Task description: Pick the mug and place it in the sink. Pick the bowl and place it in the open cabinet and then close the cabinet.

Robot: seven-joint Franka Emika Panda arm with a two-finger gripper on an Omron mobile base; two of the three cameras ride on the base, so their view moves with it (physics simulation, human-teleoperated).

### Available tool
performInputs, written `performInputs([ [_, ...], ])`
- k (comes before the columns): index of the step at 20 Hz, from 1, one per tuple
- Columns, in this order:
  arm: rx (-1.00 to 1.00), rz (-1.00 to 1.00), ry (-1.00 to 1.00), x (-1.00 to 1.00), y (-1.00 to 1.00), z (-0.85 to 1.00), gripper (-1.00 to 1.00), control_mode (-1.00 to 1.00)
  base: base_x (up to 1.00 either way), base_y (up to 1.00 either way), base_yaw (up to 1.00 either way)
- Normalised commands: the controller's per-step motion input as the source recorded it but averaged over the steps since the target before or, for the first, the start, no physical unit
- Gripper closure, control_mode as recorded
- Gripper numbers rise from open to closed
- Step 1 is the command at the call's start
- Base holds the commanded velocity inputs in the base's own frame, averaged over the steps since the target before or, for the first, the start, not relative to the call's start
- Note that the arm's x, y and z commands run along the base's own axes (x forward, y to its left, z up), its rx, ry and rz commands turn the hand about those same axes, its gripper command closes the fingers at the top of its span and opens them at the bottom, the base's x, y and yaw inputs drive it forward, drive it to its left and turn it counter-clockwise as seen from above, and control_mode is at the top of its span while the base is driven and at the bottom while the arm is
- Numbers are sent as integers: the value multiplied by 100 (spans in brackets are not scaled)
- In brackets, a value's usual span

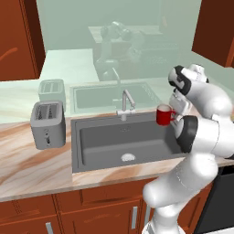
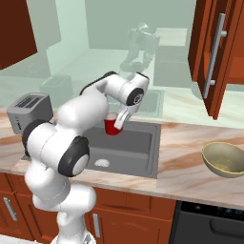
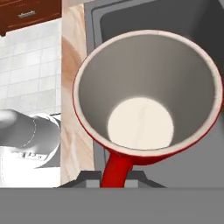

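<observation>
Mug (image 1: 163,114) in hand: I have the gripper (image 3: 114,174) clamped tight on its handle, the red strap running down between the jaws in the hand view, pale interior facing the camera. From the left base view it hangs above the right end of the sink (image 1: 100,146), near the faucet (image 1: 125,104) and clear of the basin floor. The right base view puts it over the basin's far rim, so I judge it is inside the sink outline but not by much.

My worry is the hold itself. A pinch on a thin handle leaves the cup body free to swing, and any quick wrist turn could twist it loose. If I let go from this height, the mug may bounce or tip and roll toward the drain (image 1: 128,157); lowering it first looks safer. If I drift sideways while descending, the cup wall could clip the sink edge or the counter (image 1: 36,169) beside it, and a move toward the faucet risks a knock there.

The bowl (image 2: 225,158) sits on the counter to the right, well apart from the sink, under the open cabinet (image 2: 214,52). That door hangs out over the counter, so the swing across afterwards could catch it. The toaster (image 1: 47,124) is far enough left to ignore.
</observation>
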Motion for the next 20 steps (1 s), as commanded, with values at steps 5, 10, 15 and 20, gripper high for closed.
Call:
performInputs([
  [5,9,16,0,0,0,-26,100,-100,0,0,0],
  [10,7,14,0,0,0,-37,100,-100,0,0,0],
  [15,3,11,0,0,7,-38,100,-100,0,0,0],
  [20,-3,0,0,25,9,-20,100,-100,0,0,0],
])
